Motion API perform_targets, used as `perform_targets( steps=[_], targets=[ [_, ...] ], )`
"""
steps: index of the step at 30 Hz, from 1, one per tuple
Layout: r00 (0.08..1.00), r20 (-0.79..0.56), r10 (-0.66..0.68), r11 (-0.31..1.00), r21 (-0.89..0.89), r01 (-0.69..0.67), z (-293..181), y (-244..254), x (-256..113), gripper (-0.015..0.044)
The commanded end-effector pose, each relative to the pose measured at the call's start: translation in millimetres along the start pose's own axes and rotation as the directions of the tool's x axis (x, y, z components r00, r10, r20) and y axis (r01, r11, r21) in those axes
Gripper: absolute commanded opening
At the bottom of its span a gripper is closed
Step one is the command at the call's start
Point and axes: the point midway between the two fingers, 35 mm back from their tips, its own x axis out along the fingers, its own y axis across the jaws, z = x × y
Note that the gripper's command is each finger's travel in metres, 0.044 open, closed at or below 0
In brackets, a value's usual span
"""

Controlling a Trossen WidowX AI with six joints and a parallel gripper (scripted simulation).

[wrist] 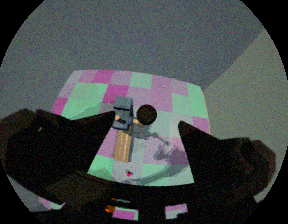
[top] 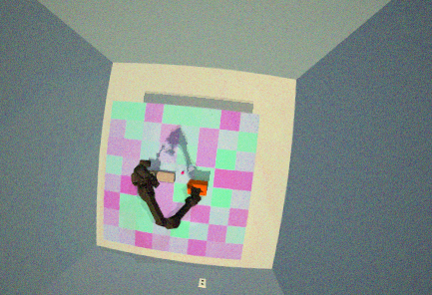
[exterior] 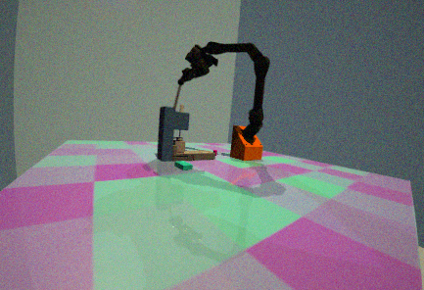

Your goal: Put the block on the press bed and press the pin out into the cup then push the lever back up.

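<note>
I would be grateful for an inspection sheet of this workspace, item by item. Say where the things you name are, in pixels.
Surface: checkered tabletop (top: 231, 179) (exterior: 176, 206) (wrist: 162, 87), pink, green and pale.
Job's things: press (exterior: 165, 133) (wrist: 123, 121) upright, lever (exterior: 177, 97) raised; block (exterior: 178, 146) under the punch; pin and cup not discernible.
Clutter: green piece (exterior: 183, 166) beside the press; small red item (top: 183, 172) (exterior: 215, 152) (wrist: 128, 174).
Grippers: end effector (exterior: 180, 80) (wrist: 147, 119) open, by the lever's top, holding nothing.
Cables: nothing seen.
Surroundings: plain walls, one wall outlet (top: 202, 283).

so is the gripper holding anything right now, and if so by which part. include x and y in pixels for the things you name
Nothing is held; the gripper (exterior: 182, 78) (wrist: 147, 119) is open, its fingers wide apart.
</note>
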Motion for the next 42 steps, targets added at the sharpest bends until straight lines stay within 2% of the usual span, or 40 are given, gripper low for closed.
perform_targets(
  steps=[1,27,42],
  targets=[
    [1.0,0.003,0.0,1.0,0.003,0.0,1,0,6,0.044],
    [1.0,0.01,0.005,1.0,0.001,-0.005,1,2,46,0.044],
    [1.0,0.01,0.005,1.0,0.001,-0.005,1,2,46,0.0046]
  ],
)
